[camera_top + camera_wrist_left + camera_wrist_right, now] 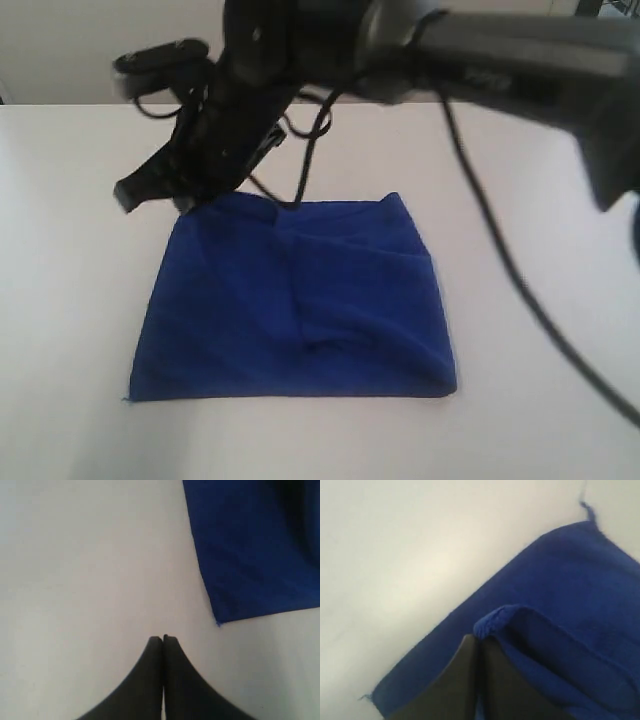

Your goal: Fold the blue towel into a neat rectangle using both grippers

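Right hand [479, 637], black fingers pinched on a raised edge of the deep-blue microfibre towel [300, 300] lying on the white desk [70, 300], seems mid-fold; next, lay that edge squarely across. Left hand [162, 639] is closed, empty.

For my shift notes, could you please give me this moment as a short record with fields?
Surface: white table
Cloth: blue towel, folded over, upper layer rumpled
Left gripper: shut, over bare table, apart from a towel corner
Right gripper: shut, seemingly pinching a raised towel corner
Fold: edges uneven, not yet a neat rectangle
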Robot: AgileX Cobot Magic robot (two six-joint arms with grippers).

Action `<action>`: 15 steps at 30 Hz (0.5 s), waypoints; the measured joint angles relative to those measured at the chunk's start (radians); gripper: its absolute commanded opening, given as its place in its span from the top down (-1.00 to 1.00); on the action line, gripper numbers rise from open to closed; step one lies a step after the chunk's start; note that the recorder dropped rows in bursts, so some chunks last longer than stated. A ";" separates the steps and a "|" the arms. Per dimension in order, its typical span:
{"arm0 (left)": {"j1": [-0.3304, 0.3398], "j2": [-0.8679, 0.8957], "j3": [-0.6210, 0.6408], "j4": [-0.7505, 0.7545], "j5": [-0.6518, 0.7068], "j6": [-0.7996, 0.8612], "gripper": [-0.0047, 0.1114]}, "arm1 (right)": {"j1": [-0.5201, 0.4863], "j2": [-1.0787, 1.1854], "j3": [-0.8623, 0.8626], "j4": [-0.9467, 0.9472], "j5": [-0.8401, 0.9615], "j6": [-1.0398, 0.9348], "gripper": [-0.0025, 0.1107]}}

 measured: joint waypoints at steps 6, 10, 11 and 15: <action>0.000 0.000 0.000 0.000 0.000 0.000 0.92 | 0.045 0.206 -0.012 0.059 -0.161 0.000 0.89; 0.000 0.000 0.000 0.000 0.000 0.000 0.92 | 0.045 0.233 -0.012 0.090 -0.213 0.000 0.25; 0.000 0.000 0.000 0.000 0.000 0.000 0.92 | 0.045 0.226 -0.012 0.092 -0.207 0.000 0.17; 0.000 0.000 0.000 0.000 0.000 0.000 0.92 | 0.034 0.142 -0.012 0.095 -0.171 0.019 0.14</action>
